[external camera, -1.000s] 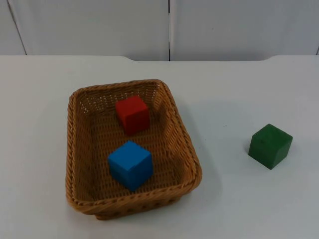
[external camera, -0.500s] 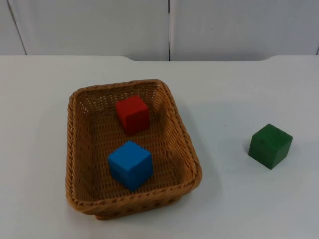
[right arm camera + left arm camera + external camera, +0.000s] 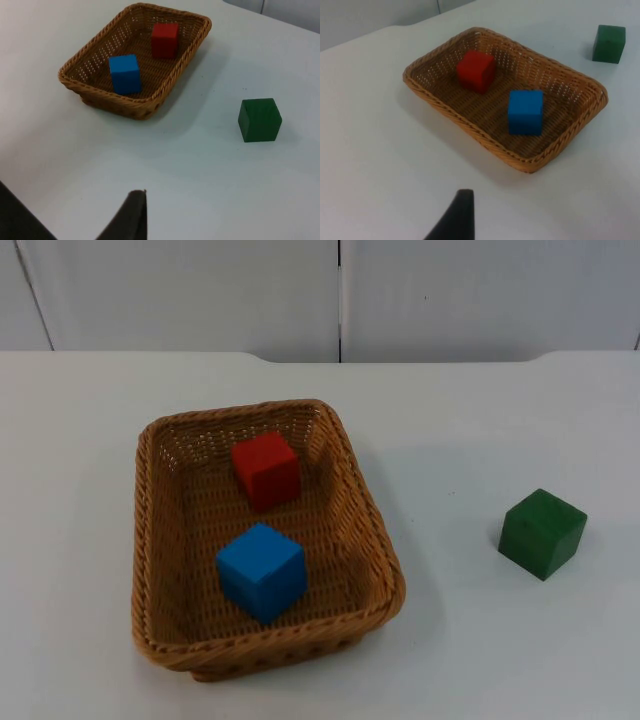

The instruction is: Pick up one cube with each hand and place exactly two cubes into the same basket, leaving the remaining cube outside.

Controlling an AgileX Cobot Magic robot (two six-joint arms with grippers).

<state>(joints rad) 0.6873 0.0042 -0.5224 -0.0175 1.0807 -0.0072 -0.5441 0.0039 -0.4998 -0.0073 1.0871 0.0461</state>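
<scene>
Inventory from my remote station, one entry per item.

1. Wicker basket (image 3: 150, 540): rectangular, brown weave, on the white table (image 3: 500, 660), left of centre in top view. Also seen from both wrists (image 3: 580, 80) (image 3: 90, 92).

2. Red cube (image 3: 266, 470): inside basket, far end, nr the wall side. Sits flat on the basket floor (image 3: 476, 71) (image 3: 165, 40).

3. Blue cube (image 3: 262, 572): inside basket, near end, turned a bit relative to the rim. Apart from red cube, not touching it (image 3: 525, 112) (image 3: 125, 74).

4. Green cube (image 3: 542, 533): outside basket, on bare table, well to the right of it. Stands alone, corner toward top cam (image 3: 609, 44) (image 3: 259, 120).

5. Left gripper (image 3: 455, 220): I see one black fingertip over the table, short of the basket's long side, holding nothing. Open or closed: I cannot tell.

6. Right gripper (image 3: 130, 217): one black fingertip above bare table, w/ basket and green cube both ahead of it, holding nothing. Grip state: open.

7. Grey partition wall (image 3: 200, 290): runs along the table's far edge.
</scene>
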